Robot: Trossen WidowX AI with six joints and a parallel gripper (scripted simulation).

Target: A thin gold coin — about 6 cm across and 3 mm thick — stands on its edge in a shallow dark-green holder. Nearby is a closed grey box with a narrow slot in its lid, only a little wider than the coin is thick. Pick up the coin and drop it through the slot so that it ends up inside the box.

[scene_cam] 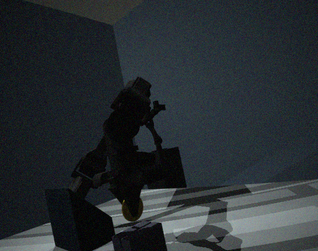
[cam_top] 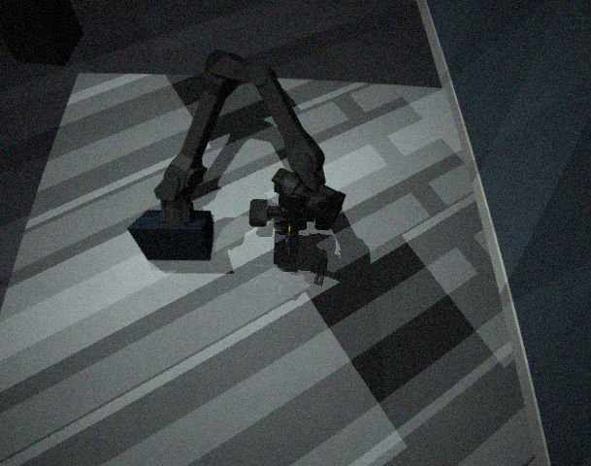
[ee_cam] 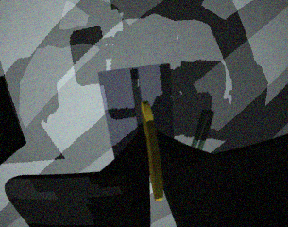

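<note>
The coin hangs edge-on in the end effector, directly above the grey box on the desk. In the wrist view the coin stands over the slot in the box's lid; the holder lies just beside the box.

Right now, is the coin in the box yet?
Not yet. Done: the coin is out of its holder, pinched in the gripper. In hand: it hangs on edge above the box, roughly lined up with the slot. Left: lower it and let go.
</note>
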